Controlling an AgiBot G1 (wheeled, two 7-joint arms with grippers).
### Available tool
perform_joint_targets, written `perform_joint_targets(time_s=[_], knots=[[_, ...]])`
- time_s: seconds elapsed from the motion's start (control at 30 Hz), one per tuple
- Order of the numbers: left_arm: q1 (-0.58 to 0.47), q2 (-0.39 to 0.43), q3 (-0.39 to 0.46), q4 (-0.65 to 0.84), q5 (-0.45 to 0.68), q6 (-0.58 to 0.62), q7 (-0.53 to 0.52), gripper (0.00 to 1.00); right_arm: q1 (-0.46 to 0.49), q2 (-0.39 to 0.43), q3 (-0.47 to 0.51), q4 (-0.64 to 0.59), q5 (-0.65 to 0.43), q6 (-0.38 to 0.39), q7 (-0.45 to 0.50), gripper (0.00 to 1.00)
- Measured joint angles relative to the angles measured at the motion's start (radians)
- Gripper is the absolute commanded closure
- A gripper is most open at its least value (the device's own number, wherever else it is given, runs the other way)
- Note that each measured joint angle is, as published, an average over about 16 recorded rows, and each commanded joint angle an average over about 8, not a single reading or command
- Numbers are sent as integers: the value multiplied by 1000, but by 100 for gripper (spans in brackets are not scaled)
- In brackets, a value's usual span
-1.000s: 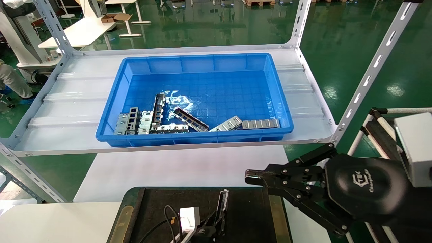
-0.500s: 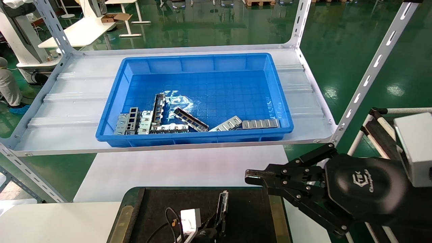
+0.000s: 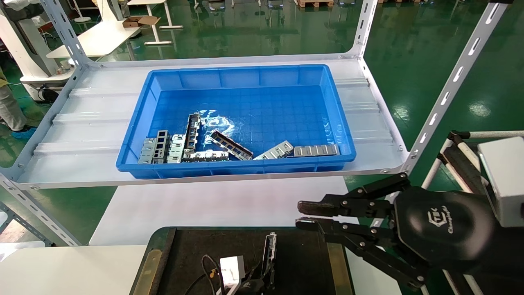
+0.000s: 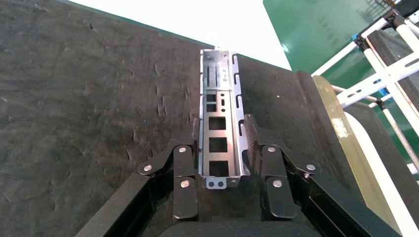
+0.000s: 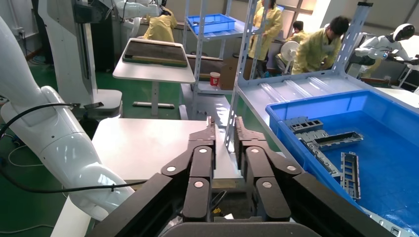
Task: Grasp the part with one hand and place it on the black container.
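Observation:
The part (image 3: 270,248), a narrow silver-grey trough with rectangular cutouts, lies lengthwise on the black container (image 3: 303,262) near my body. My left gripper (image 3: 266,272) is opening around its near end. In the left wrist view the part (image 4: 220,133) sits between the two black fingers (image 4: 184,158), which stand at its side walls, and its far end rests over the matte tray surface (image 4: 99,98). My right gripper (image 3: 300,214) hovers empty above the tray's right edge with its fingers a little apart; in the right wrist view the right gripper (image 5: 224,121) shows a narrow gap.
A deep blue bin (image 3: 235,166) with several loose metal parts (image 3: 196,145) stands on the white shelf (image 3: 82,123) ahead. A white table (image 3: 204,205) lies between shelf and tray. A slanted rack post (image 3: 450,90) rises at the right.
My right gripper's fingers have parted slightly from shut. My left gripper has shifted a little downward; the part has moved down with it.

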Motion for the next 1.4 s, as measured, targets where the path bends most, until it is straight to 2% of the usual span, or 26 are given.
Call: perform_joint_targets(time_s=[0.67, 1.03, 1.4], knots=[[-63, -27, 100, 28, 85, -20, -164, 0, 0, 0, 0, 0, 0, 0, 0, 0], [-110, -106, 106, -15, 145, 94, -224, 0, 0, 0, 0, 0, 0, 0, 0, 0], [-143, -237, 95, -165, 186, 254, -256, 0, 0, 0, 0, 0, 0, 0, 0, 0]])
